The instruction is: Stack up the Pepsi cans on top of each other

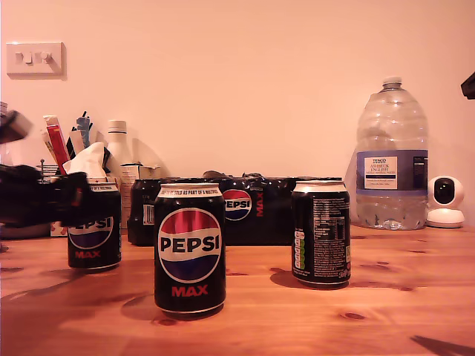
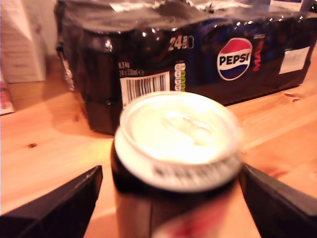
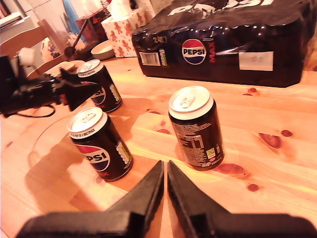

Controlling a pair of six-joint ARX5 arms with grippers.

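1. First wrist view: my first hand (image 2: 168, 198) has its fingers (image 2: 59, 208) spread wide apart, one on each side of the first Pepsi can (image 2: 176, 163). The blurred silver top sits between them, and no contact with either finger can be made out.
2. In the exterior view this same can (image 1: 94, 226) stands upright at the view's left, with the dark arm across its upper part.
3. Beyond that hand lies the shrink-wrapped multipack (image 2: 198, 54) on the wooden surface (image 2: 44, 144).
4. My second hand (image 3: 165, 191) has its fingers together, tips almost touching, holding nothing, raised above the surface.
5. Ahead of the second hand stand the second Pepsi can (image 3: 99, 146), logo showing, and the third Pepsi can (image 3: 194, 129), small print showing, both upright and apart.
6. A water bottle (image 1: 391, 159) stands at the exterior view's right.
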